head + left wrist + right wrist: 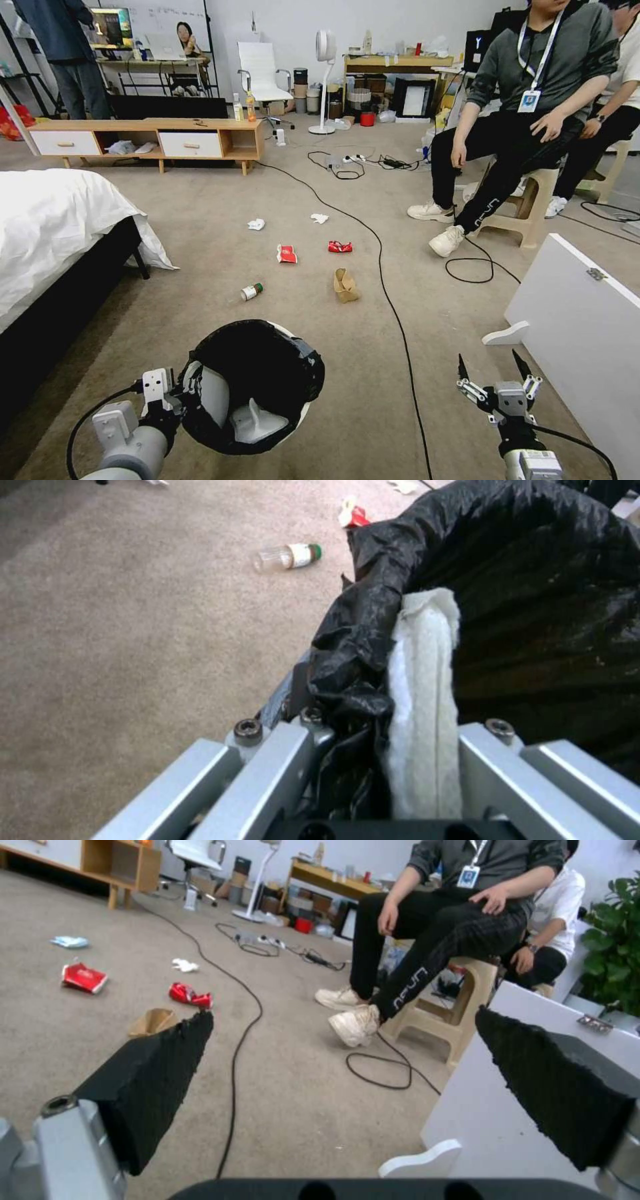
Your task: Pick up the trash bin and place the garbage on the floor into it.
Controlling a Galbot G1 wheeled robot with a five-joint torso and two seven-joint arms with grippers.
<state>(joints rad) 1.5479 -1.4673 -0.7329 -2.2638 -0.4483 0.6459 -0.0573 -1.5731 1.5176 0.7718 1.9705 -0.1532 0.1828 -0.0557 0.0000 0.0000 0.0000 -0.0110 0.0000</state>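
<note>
The trash bin (267,373), white with a black bag over its rim, hangs tilted above the floor (200,280) at lower left. My left gripper (183,393) is shut on its left rim (420,680). Ahead on the carpet lies the garbage: a green-capped bottle (251,291) (288,556), a brown paper bag (345,285) (152,1021), a red-white wrapper (287,254), a crushed red can (340,247) (190,994) and two tissues (256,224) (319,217). My right gripper (490,365) (343,1017) hovers open at lower right, holding nothing.
A black cable (393,300) runs across the carpet just right of the litter. A bed (53,220) stands at the left and a white board (580,313) at the right. A seated person's feet (447,240) rest beyond the cable. A low cabinet (147,137) lines the back.
</note>
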